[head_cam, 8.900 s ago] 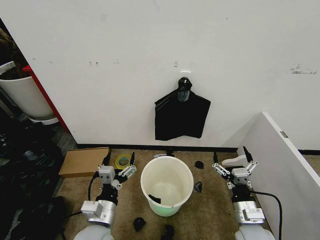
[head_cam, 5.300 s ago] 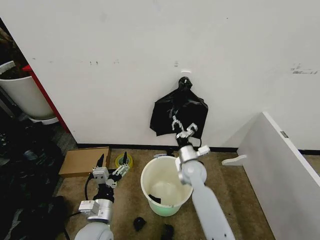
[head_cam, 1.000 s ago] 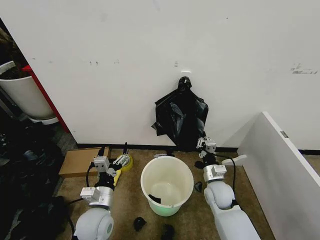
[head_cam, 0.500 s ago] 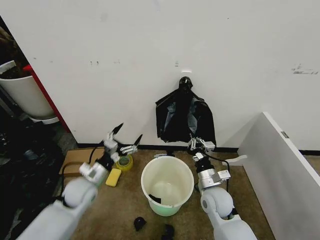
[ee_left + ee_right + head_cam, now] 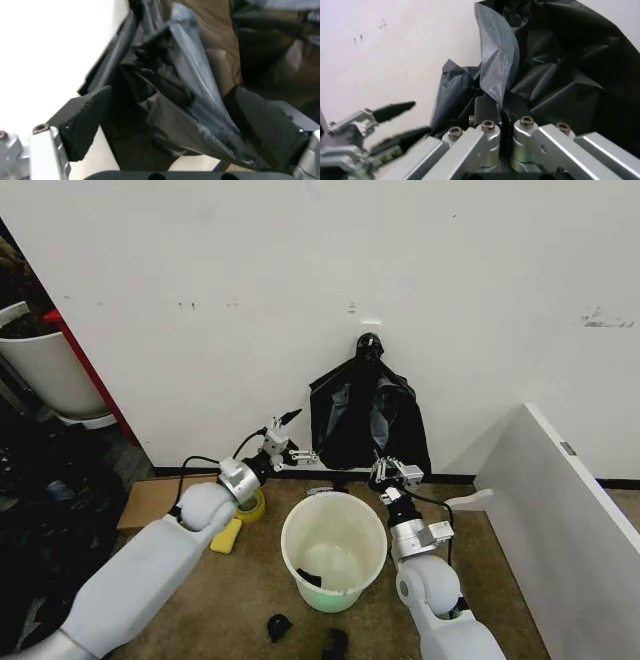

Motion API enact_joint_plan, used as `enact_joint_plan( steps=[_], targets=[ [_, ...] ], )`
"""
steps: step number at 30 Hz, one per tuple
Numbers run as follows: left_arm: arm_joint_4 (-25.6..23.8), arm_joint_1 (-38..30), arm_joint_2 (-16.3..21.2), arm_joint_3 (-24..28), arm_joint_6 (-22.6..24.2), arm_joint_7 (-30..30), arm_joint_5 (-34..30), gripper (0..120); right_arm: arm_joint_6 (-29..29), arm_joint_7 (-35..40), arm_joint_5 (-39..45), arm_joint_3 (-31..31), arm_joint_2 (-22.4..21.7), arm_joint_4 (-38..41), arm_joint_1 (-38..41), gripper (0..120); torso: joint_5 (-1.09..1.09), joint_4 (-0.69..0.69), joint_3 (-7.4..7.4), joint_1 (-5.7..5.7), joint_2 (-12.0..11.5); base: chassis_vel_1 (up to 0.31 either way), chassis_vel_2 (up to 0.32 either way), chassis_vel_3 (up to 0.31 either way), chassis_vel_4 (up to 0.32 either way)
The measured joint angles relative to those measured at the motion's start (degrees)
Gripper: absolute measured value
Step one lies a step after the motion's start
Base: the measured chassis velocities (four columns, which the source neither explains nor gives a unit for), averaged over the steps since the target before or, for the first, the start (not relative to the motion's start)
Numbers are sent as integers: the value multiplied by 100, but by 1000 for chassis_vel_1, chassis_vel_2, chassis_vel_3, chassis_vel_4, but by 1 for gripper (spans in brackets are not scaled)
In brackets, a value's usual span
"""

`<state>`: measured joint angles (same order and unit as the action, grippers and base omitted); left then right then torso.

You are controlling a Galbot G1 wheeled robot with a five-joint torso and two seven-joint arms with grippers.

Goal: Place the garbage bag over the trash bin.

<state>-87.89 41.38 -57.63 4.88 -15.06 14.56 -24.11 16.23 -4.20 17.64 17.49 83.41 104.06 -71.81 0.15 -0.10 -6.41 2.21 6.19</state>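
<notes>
A: Garbage bag?
B: Glossy black, crinkly, hanging against the wall from its gathered top, lower part loose and open in folds, above and behind the bin

A: Trash bin?
B: Round, cream-white, rolled rim, greenish base, upright on the floor below the bag, unlined, small black scrap inside
</notes>
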Motion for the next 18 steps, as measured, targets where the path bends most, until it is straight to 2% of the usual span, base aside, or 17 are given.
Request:
enact_joint_plan(
  steps=[2, 5, 7, 9, 12, 16, 18],
  targets=[
    [126, -57, -124, 40, -116, 37, 167, 87, 0, -1, -10, 2, 2, 10, -7, 0, 0, 0, 0, 0, 0, 0, 0, 0, 0],
    [244, -122, -242, 54, -297, 112, 345, 81, -1, -7, -23, 1, 8, 16, -14, 0, 0, -1, 0, 0, 0, 0, 0, 0, 0],
    [359, -201, -357, 59, -428, 199, 590, 71, -1, -29, -42, -1, 20, 18, -20, 0, 0, -1, 0, 0, 0, 0, 0, 0, 0],
    [479, -284, -428, 77, -468, 263, 787, 67, -2, -42, -53, -6, 38, 24, -33, 0, 0, -1, 0, 0, 0, 0, 0, 0, 0],
    [579, -339, -460, 98, -435, 299, 891, 65, -2, -52, -63, -13, 49, 32, -48, 0, 0, -1, 0, 0, 0, 0, 0, 0, 0],
    [741, -382, -477, 106, -176, 377, 939, 49, -3, -79, -77, -16, 47, 49, -61, 0, 0, -1, 0, 0, 0, 0, 0, 0, 0],
    [763, -382, -478, 103, -124, 431, 912, 46, -4, -81, -78, -15, 41, 54, -61, 0, 0, 0, 0, 0, 0, 0, 0, 0, 0]
  ],
)
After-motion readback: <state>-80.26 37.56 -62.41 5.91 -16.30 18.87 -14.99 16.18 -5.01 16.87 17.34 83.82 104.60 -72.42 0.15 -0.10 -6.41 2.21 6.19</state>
